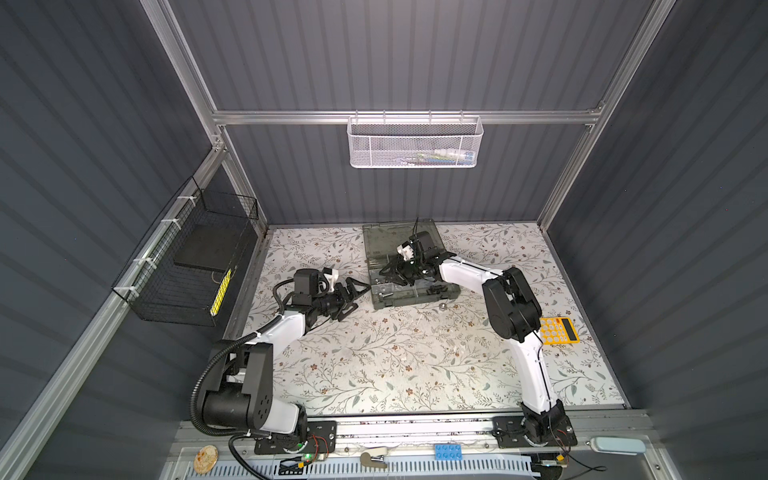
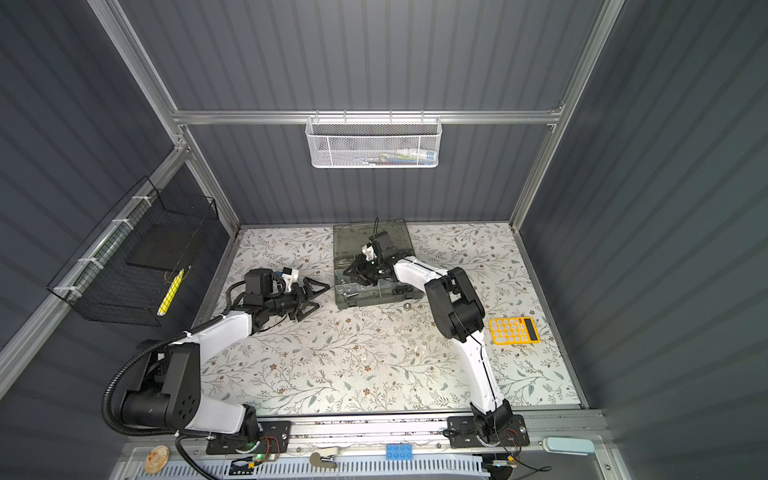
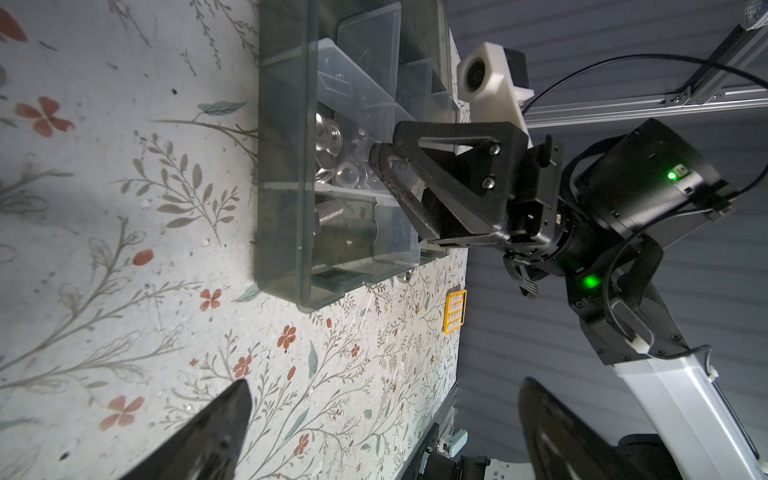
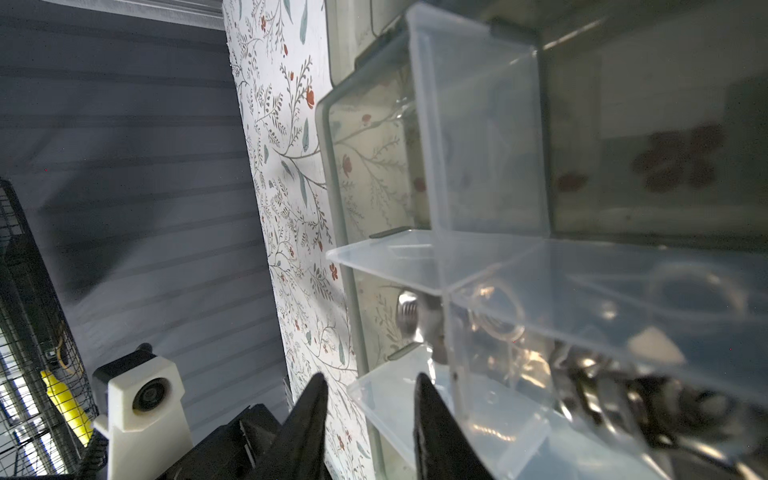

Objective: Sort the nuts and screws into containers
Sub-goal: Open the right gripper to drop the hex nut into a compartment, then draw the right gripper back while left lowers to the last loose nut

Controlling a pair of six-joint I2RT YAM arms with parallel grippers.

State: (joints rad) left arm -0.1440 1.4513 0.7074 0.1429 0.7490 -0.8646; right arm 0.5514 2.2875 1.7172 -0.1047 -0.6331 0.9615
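You're looking at a case (image 3: 282, 166) of smooth, translucent grey-green plastic with glossy clear plastic dividers (image 4: 478, 145). The nuts (image 3: 328, 137) inside are bright, shiny metal, and your counter (image 3: 124, 208) wears a matt printed floral covering.

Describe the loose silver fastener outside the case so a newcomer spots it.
On the floral table, find the grey-green organiser case near the back edge. Just in front of its near wall, on the side toward the yellow calculator, lies a small silver fastener. It alone sits loose on the tabletop; the other metal pieces are inside the case.
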